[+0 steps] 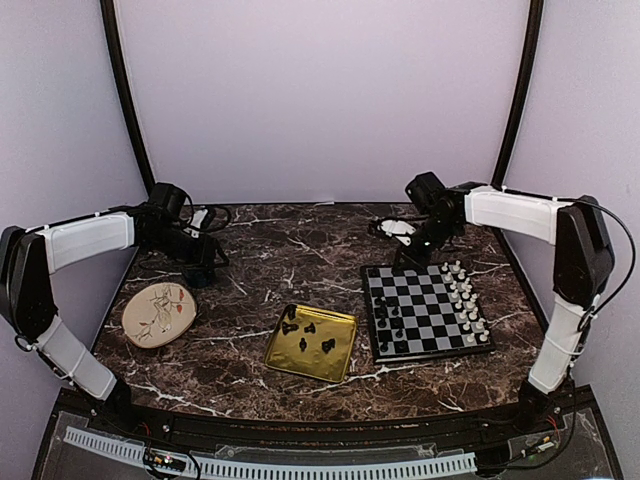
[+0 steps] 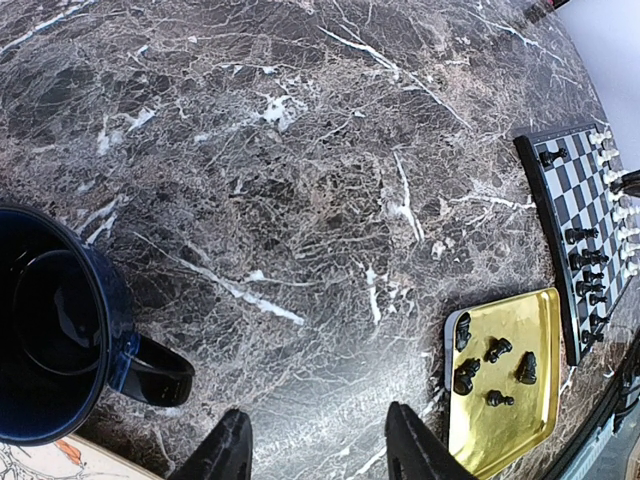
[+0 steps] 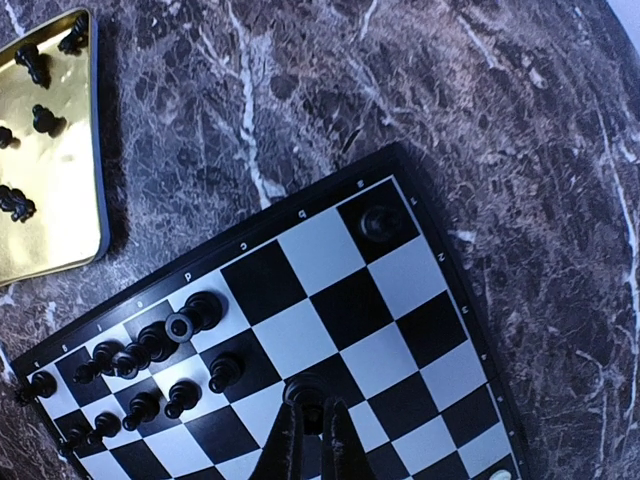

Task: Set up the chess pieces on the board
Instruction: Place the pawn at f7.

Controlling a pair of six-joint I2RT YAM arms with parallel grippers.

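Observation:
The board [image 1: 430, 318] lies at the right of the table. White chess pieces [image 1: 465, 295] line its right side and black chess pieces [image 1: 390, 320] stand along its left. My right gripper [image 3: 318, 412] is shut on a black piece [image 3: 310, 388] over a dark square, two squares in from the board's edge [image 3: 440, 260]. More black pieces [image 3: 150, 345] stand to its left, and one [image 3: 378, 222] is in the corner. My left gripper [image 2: 315, 440] hangs open over bare marble with nothing between its fingers. In the top view it is left of centre.
A gold tray [image 1: 345, 352] holding several loose black pieces [image 2: 490, 360] sits left of the board. A round floral plate [image 1: 158, 313] lies at the left. A dark blue mug [image 2: 55, 325] stands just left of my left gripper's fingers.

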